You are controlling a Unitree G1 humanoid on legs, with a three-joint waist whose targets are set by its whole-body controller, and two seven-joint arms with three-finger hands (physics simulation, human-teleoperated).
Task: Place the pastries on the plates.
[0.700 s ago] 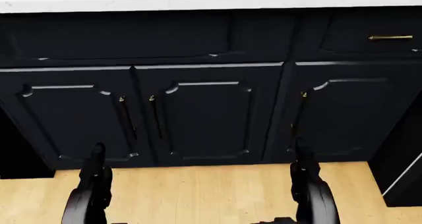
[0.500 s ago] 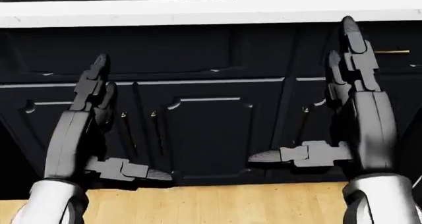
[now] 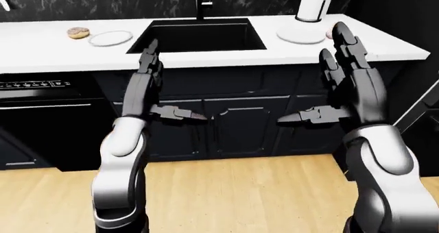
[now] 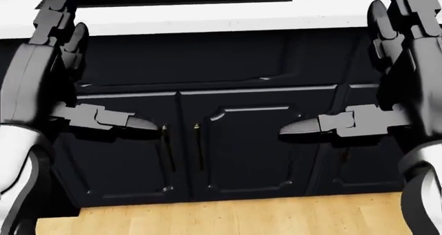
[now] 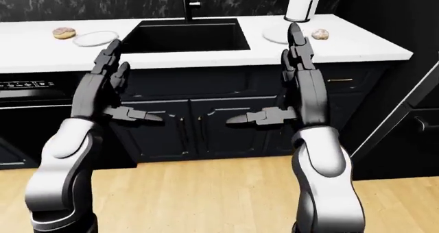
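Since the earlier head-view pictures the camera has tilted upward: the wooden floor fills less of the bottom, the black sink's edge now shows at the top, and both arms have risen from near the floor to frame the cabinet doors.

The left robot hand (image 5: pixel 109 97) stands upright with its two long fingers straight and its thumb jutting sideways toward the middle of the view; it is wide open and holds nothing. The right robot hand (image 5: pixel 278 97) mirrors it, fingers up, thumb pointing inward, equally open and empty. Both are dark, blocky and matte, on glossy pale-grey forearms.

The counter (image 5: pixel 206 55) is a smooth white slab over dark panelled cabinet doors (image 4: pixel 242 147) with slim brass handles. A rectangular black sink (image 5: pixel 185 35) is set into it, with a thin dark tap above, against a dark marbled wall.

At the left of the right-eye view a round, ring-shaped pastry (image 5: pixel 64 32) lies on the counter just beside a flat white plate (image 5: pixel 96 38). At the right, a second pale pastry (image 5: pixel 319 34) lies beside another white plate (image 5: pixel 274 36), near a white paper-towel roll (image 5: pixel 302 1). The floor (image 5: pixel 206 192) is light wood planking.
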